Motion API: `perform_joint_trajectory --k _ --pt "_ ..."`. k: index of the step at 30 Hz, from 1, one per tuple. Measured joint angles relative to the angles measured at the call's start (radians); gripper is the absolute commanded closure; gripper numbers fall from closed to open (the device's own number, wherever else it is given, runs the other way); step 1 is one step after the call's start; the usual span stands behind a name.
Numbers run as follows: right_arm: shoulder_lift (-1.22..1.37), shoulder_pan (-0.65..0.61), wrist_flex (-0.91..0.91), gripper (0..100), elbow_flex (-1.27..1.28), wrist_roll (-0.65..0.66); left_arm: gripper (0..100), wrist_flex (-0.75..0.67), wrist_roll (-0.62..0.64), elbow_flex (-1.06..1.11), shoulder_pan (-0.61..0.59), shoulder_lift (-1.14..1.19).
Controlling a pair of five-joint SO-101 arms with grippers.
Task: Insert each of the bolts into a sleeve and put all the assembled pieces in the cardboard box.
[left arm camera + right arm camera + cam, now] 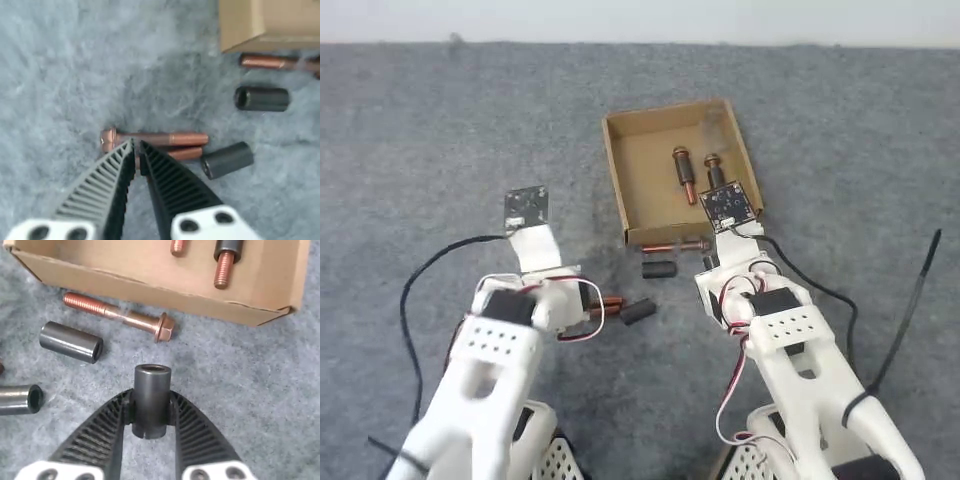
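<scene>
My left gripper point(135, 146) is shut, its tips over the head end of two copper bolts point(165, 145) that lie side by side on the grey carpet. A black sleeve point(227, 160) lies just beyond them. My right gripper point(151, 396) is shut on another dark sleeve point(152, 382), held just above the carpet a little in front of the cardboard box point(150, 282). A loose bolt point(120, 316) lies along the box's front wall, with a loose sleeve point(71, 341) beside it. Two assembled pieces point(683, 172) lie inside the box point(615, 150).
Grey carpet covers the whole table. Black cables point(430, 270) trail on it beside both arms. The loose bolt point(672, 246) and sleeve point(659, 268) lie between the two arms, right in front of the box.
</scene>
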Motion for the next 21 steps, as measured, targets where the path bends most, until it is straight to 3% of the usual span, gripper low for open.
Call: perform_joint_trajectory --k 21 --pt "0.0 0.0 0.0 99.1 0.0 0.0 99 -0.068 -0.074 -0.043 0.0 0.273"
